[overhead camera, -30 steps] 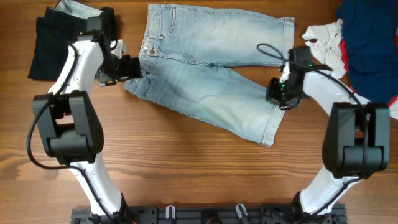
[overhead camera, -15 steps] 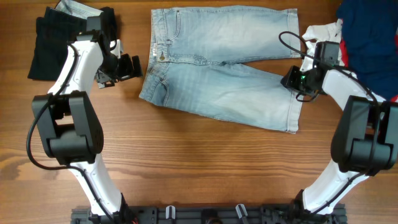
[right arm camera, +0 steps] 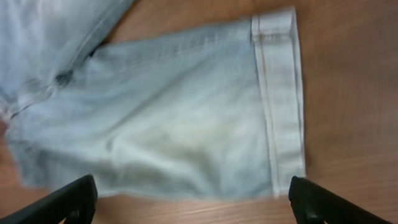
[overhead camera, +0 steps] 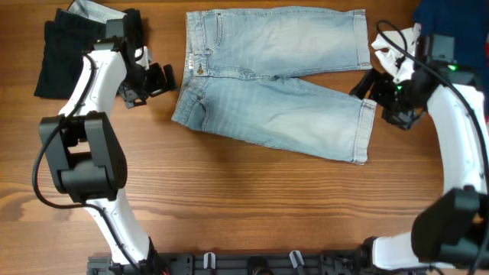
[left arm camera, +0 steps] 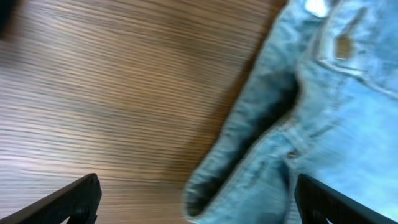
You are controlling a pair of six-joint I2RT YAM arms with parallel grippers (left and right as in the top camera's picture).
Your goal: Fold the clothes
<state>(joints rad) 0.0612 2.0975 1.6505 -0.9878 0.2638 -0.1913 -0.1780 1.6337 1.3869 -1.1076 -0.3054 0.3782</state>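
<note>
Overhead, the pale denim shorts (overhead camera: pixel 275 84) lie spread flat across the upper middle of the frame. Their waistband is at the left and both legs run to the right. The upper leg lies level near the top edge, and the lower leg slants down toward the right, ending in a turned-up hem.

The left claw (overhead camera: pixel 163 79) sits just left of the waistband, apart from the cloth. In the left wrist view its fingers stand wide apart and hold nothing (left arm camera: pixel 197 183); the waistband corner and a belt loop fill the right half of that frame, with bare wood on the left.

The right claw (overhead camera: pixel 372 99) is at the right end of the lower leg, beside the hem. In the right wrist view its fingers are spread wide and empty (right arm camera: pixel 191 186), with the leg and its cuff lying flat above them.

A stack of dark folded clothes (overhead camera: pixel 57 57) rests at the upper left, behind the left arm. A white and red cloth (overhead camera: pixel 397 50) and a blue cloth (overhead camera: pixel 454 53) sit at the upper right. All of it lies on the wooden table (overhead camera: pixel 244 198).
</note>
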